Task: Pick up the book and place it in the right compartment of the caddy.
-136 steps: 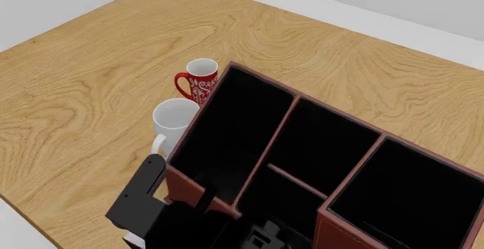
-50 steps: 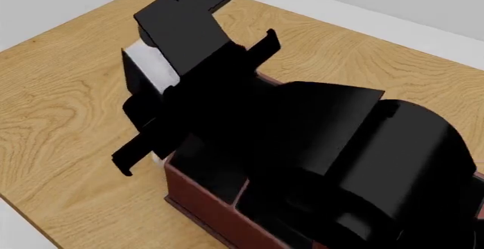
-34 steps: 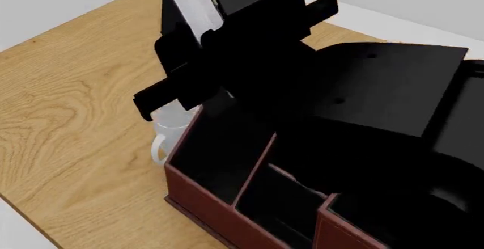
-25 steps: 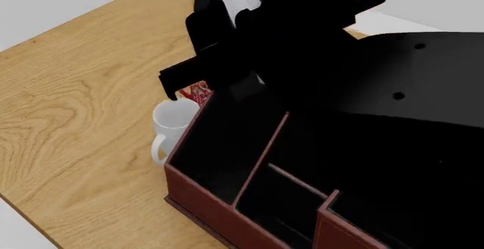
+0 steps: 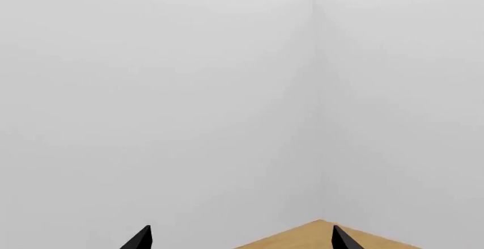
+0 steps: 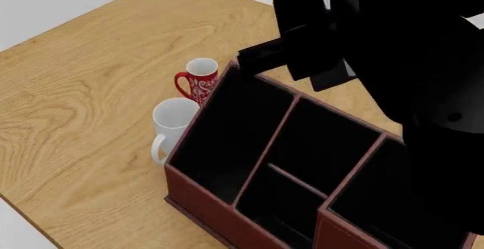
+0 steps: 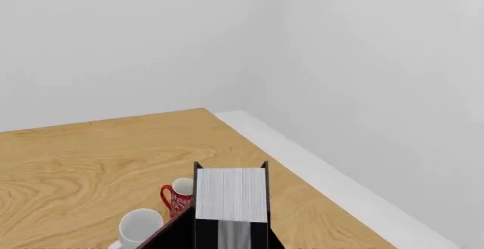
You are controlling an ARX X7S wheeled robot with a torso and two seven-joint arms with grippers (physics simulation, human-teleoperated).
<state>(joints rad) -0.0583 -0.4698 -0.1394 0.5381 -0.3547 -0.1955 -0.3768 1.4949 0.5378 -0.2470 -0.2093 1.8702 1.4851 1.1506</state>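
Observation:
In the right wrist view the book (image 7: pixel 230 195) stands on end with its white page edges facing the camera, and my right gripper (image 7: pixel 230 229) is shut on it. In the head view the black right arm (image 6: pixel 423 50) holds it above the far side of the caddy (image 6: pixel 204 203), where the black book is hard to tell from the arm. The arm partly covers the right compartment (image 6: pixel 366 198). My left gripper (image 5: pixel 240 239) is open and empty, facing a wall and a corner of the table; it is out of the head view.
A red patterned mug (image 6: pixel 198 81) and a white mug (image 6: pixel 172 121) stand against the caddy's left wall; both show in the right wrist view, the red mug (image 7: pixel 178 195) and the white mug (image 7: pixel 140 226). The wooden table (image 6: pixel 83 90) spreads to the left, its edge near the front left.
My right arm has carried the book up from the caddy's left end and across to the back right, uncovering both mugs. The left arm is still out of the head view.

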